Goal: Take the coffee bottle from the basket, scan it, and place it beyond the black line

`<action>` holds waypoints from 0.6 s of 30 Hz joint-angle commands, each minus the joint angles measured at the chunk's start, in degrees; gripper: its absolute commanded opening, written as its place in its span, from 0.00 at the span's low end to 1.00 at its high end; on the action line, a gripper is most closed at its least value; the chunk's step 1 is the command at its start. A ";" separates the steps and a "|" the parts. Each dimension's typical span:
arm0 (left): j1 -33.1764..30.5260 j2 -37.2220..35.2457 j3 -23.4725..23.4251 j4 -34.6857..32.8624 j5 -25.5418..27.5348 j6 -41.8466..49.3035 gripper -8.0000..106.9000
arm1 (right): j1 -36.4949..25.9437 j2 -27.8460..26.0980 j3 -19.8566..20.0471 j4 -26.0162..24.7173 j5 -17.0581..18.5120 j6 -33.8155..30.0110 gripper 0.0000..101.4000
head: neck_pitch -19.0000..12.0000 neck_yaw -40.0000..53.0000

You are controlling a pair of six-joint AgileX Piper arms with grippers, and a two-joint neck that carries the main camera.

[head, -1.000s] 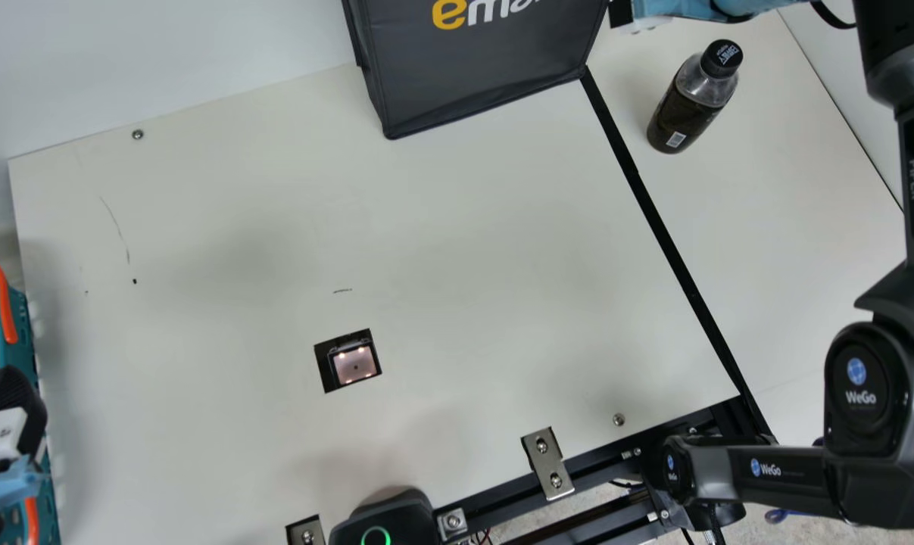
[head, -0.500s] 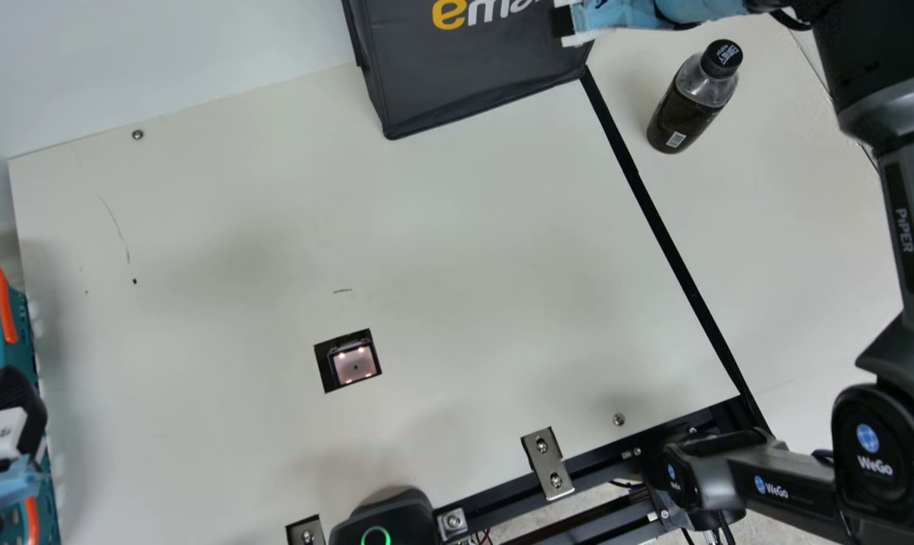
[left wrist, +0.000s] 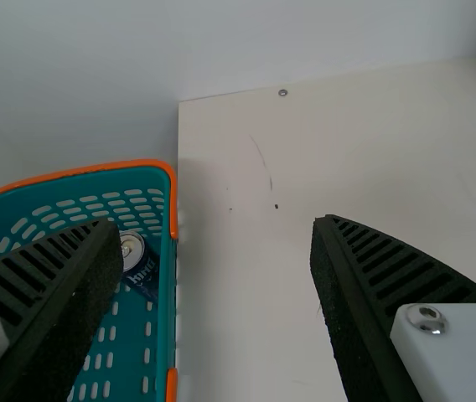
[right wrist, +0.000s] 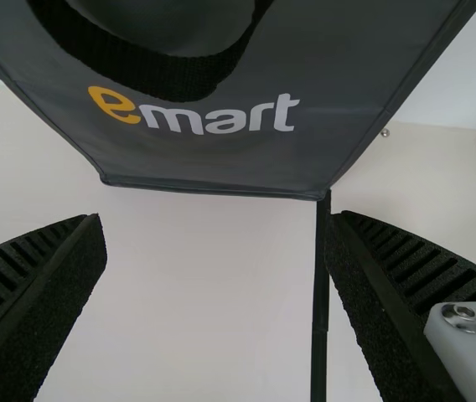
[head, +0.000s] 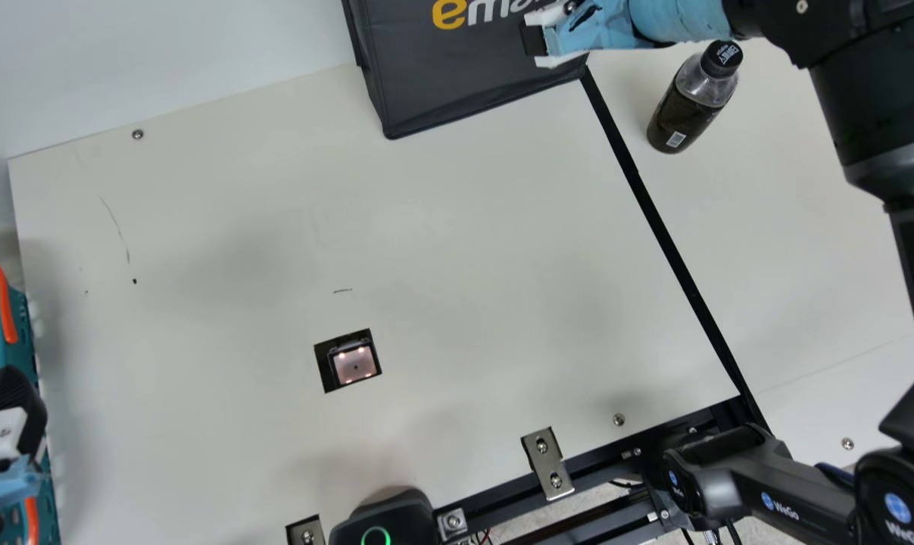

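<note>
The main view frames the coffee bottle (head: 692,105) at two o'clock; wrist views reveal left gripper (head: 16,409) and right gripper (head: 536,40), fingers wide.

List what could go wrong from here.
The right arm passes close to the coffee bottle in the main view, so a low swing might topple it. The right gripper is open facing the bag, whose black strap could snag it. The left gripper, open by the basket, might knock the can.
</note>
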 commanded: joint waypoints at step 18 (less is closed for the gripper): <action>-0.87 0.18 -2.65 1.09 3.01 -1.97 0.85 | 1.95 -7.14 3.51 -1.95 0.22 2.94 0.90 | -0.96 3.95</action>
